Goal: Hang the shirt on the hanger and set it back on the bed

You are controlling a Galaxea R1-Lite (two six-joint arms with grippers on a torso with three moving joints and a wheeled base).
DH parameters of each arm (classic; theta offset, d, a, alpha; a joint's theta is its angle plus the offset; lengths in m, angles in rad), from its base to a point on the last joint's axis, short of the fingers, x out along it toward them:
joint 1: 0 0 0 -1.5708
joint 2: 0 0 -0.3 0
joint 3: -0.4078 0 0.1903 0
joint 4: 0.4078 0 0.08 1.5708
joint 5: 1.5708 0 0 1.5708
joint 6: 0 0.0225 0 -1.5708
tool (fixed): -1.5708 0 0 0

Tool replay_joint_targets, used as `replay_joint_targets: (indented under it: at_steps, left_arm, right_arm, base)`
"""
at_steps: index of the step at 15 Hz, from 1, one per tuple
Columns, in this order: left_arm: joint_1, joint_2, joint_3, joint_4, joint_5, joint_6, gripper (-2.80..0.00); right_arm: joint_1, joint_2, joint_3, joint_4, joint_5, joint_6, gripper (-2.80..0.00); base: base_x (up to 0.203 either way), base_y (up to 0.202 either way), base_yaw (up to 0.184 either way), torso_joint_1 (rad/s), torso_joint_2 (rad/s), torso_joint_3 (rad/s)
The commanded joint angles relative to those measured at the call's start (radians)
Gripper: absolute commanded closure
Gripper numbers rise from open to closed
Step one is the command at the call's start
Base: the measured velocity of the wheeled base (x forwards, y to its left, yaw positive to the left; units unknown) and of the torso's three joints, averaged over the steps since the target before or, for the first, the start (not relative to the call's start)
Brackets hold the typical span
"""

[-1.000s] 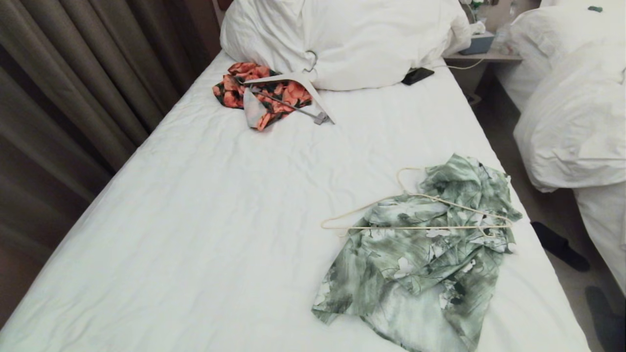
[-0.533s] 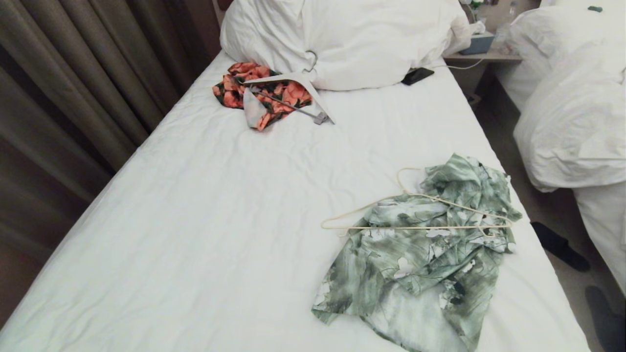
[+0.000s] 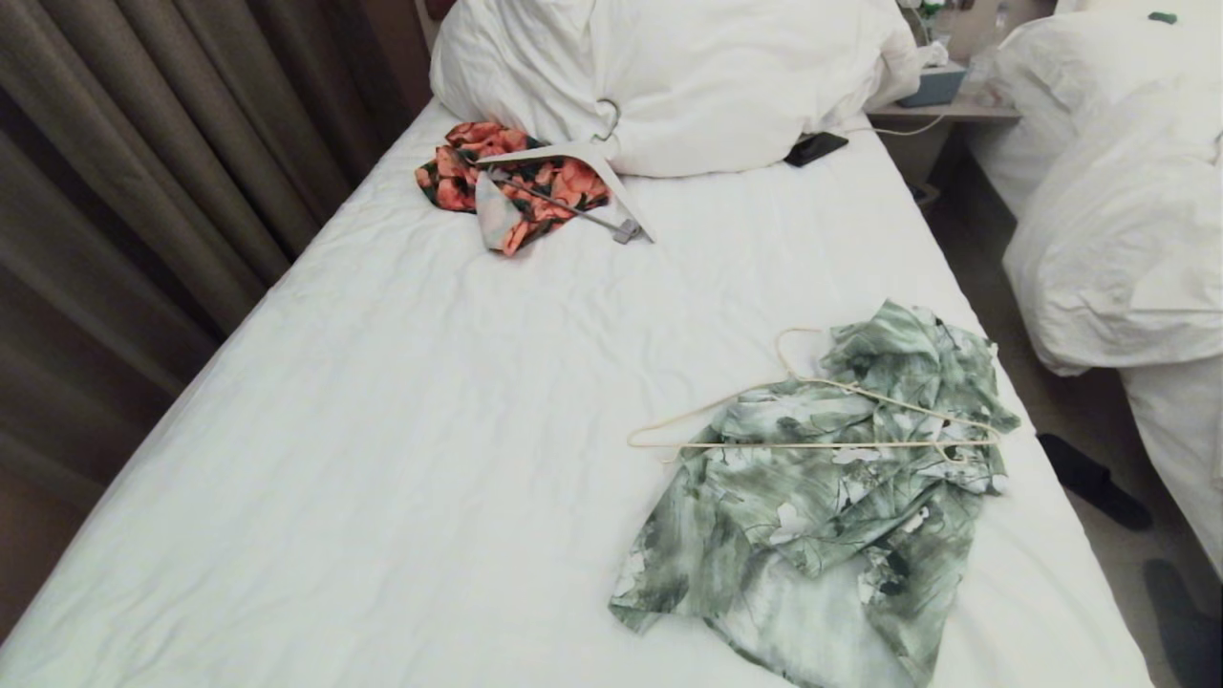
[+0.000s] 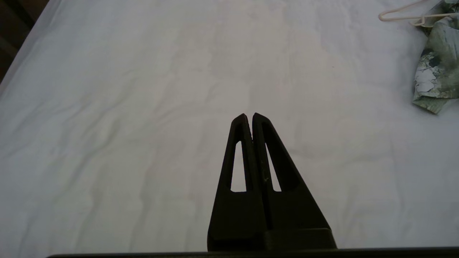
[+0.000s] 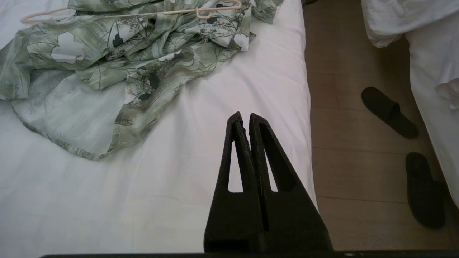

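Hovering over bare bed point(image 4: 125, 89), left gripper point(image 4: 249, 115) closed, empty, right gripper point(image 5: 245, 114) likewise near shirt point(image 5: 118, 61).

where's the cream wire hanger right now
In the head view the hanger lies on the right half of the bed, on top of the crumpled shirt, with its hook pointing toward the pillows.

Changes recorded over the last second, head view: none found. The shirt point(image 3: 822, 497), the hanger point(image 3: 812, 420) lying across it, and the bed point(image 3: 430, 430) sheet showed no shift in place, fold or outline against either earlier picture. No arm or gripper entered that view in the interval. Wrist views had no earlier pictures to compare.
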Motion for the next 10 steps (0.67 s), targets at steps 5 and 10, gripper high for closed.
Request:
replay_joint_targets:
  at_steps: [5, 10]
  left_arm:
    - [0.0, 0.001, 0.0, 0.001, 0.0, 0.0, 0.0]
    - [0.0, 0.001, 0.0, 0.001, 0.0, 0.001, 0.0]
  right_arm:
    - [0.0, 0.002, 0.002, 0.0, 0.001, -0.002, 0.0]
    - [0.0, 0.002, 0.002, 0.0, 0.001, 0.0, 0.0]
  base:
    - [0.0, 0.0, 0.0, 0.0, 0.0, 0.0]
    - [0.0, 0.0, 0.0, 0.0, 0.0, 0.0]
